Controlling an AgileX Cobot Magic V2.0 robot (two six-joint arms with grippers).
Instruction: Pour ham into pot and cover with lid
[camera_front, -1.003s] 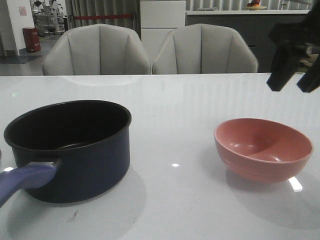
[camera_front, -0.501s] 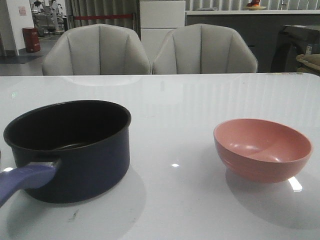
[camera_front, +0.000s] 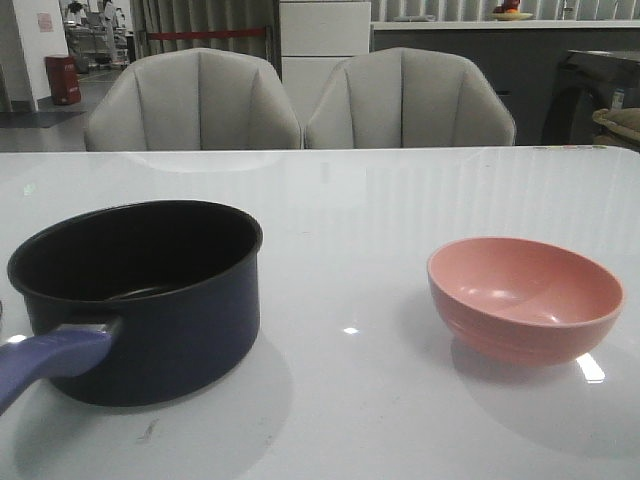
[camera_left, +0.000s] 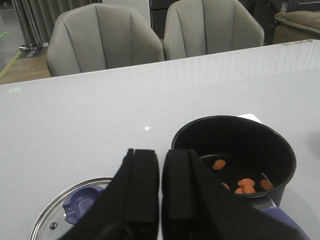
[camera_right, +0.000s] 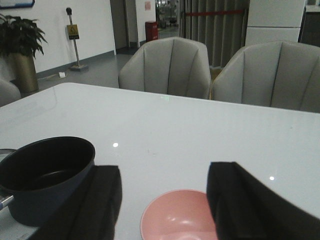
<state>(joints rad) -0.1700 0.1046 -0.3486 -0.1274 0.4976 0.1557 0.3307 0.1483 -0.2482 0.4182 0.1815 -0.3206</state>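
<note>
The dark navy pot (camera_front: 140, 295) stands at the left of the table, its purple-blue handle (camera_front: 45, 362) toward the near edge. In the left wrist view several orange-red ham pieces (camera_left: 245, 184) lie on the pot's black bottom (camera_left: 235, 155). The glass lid (camera_left: 67, 220) with its purple-blue knob lies flat on the table beside the pot. My left gripper (camera_left: 160, 165) hangs above the lid and pot, shut with nothing held. My right gripper (camera_right: 164, 185) is open, high above the pink bowl (camera_right: 177, 217). Neither gripper shows in the front view.
The pink bowl (camera_front: 525, 298) sits upright at the right of the table with nothing in it. Two grey chairs (camera_front: 300, 100) stand behind the far edge. A bare stretch of white table (camera_front: 345, 230) lies between pot and bowl.
The right gripper, seen at the upper right one second ago, has left the front view. Pot and bowl have stayed where they were.
</note>
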